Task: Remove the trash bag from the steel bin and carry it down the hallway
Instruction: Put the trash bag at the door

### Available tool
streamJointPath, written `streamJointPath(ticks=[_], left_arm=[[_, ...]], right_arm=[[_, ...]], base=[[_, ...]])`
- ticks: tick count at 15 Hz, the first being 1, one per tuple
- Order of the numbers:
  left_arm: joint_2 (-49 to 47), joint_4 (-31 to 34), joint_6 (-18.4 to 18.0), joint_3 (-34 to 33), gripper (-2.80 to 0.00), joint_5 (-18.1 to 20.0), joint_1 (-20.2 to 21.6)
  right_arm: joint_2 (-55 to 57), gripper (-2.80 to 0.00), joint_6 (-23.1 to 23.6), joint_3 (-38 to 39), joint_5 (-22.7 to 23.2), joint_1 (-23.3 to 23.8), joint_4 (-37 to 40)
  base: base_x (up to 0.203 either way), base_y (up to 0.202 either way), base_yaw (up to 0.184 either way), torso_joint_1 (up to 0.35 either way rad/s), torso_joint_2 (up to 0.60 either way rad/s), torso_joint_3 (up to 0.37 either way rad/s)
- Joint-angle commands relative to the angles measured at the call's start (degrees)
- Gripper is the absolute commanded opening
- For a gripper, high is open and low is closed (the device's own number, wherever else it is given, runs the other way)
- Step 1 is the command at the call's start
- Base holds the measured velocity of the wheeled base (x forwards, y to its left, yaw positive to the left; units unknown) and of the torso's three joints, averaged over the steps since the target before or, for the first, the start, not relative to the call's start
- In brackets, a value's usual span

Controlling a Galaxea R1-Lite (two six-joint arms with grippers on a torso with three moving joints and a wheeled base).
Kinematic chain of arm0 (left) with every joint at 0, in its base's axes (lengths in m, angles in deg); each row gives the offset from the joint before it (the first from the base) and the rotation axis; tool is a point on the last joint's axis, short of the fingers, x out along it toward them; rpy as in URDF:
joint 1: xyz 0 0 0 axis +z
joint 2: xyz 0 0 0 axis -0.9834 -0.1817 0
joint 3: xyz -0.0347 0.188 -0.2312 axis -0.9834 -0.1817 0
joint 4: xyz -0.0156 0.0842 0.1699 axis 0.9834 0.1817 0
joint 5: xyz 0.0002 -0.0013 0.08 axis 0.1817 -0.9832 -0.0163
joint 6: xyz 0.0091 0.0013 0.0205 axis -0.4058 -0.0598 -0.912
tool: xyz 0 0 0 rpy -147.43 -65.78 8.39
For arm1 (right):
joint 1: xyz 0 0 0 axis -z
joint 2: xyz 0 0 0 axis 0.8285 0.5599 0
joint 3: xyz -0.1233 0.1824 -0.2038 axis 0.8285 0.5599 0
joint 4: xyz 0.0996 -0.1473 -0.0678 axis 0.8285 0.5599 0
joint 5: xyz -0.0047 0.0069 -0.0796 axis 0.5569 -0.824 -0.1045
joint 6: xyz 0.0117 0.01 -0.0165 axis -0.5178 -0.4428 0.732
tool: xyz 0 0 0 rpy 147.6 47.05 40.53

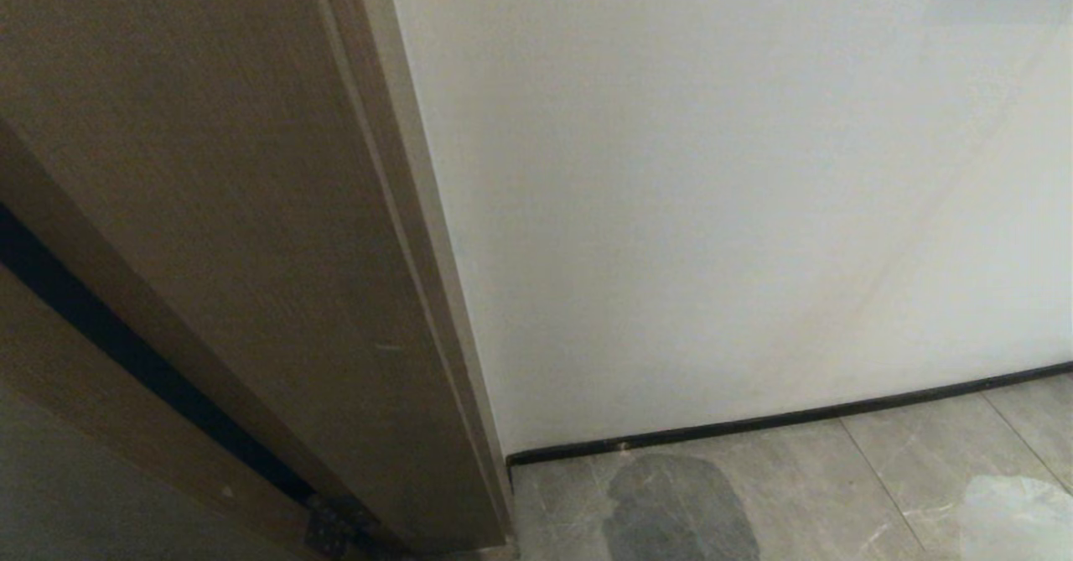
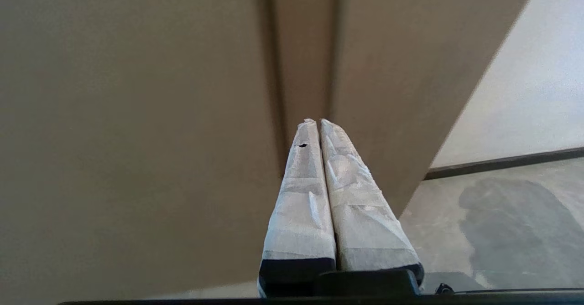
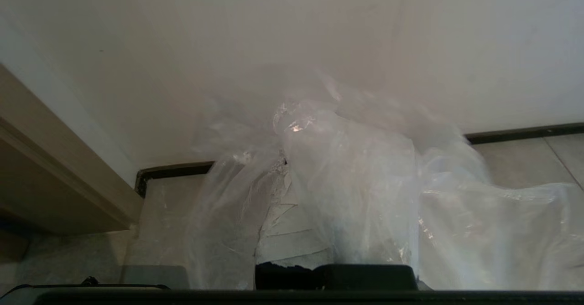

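A two-armed robot faces a white wall [image 1: 738, 192] where it meets a tan wood door frame [image 1: 251, 234], with a black baseboard [image 1: 754, 421] running along the foot of the wall above the glossy grey marbled floor tiles of the hallway [image 1: 905, 477]. The right gripper [image 3: 292, 168], its tape-wrapped fingers [image 3: 292, 232] pressed together, is clamped on the crinkled clear plastic trash bag [image 3: 365, 195], whose film drapes over and around the fingers and hangs close to the wall and the baseboard; a pale edge of the bag shows at the lower right corner of the head view [image 1: 1018, 515]. The left gripper [image 2: 318, 121], fingers [image 2: 301, 195] wrapped in white tape and closed tip to tip on nothing, points at the door frame just beside the wall.
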Motion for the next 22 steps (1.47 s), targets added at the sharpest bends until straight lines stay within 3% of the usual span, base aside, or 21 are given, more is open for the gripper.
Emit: streamJointPath(ticks=[1, 9, 22], left_arm=[[0.0, -0.1, 0.0, 0.0, -2.80, 0.0, 0.0], [0.0, -0.1, 0.0, 0.0, -2.80, 0.0, 0.0], [0.0, 0.0, 0.2, 0.0, -2.80, 0.0, 0.0]], right_arm=[[0.1, -2.80, 0.0, 0.1, 0.0, -0.1, 0.0], [0.0, -2.80, -0.2, 0.1, -0.2, 0.0, 0.1], [0.1, -2.80, 0.0, 0.1, -0.1, 0.0, 0.0]], base=[[0.000, 0.000, 0.000, 0.000, 0.00, 0.000], [0.000, 0.000, 0.000, 0.000, 0.00, -0.021], [0.000, 0.000, 0.000, 0.001, 0.00, -0.188]])
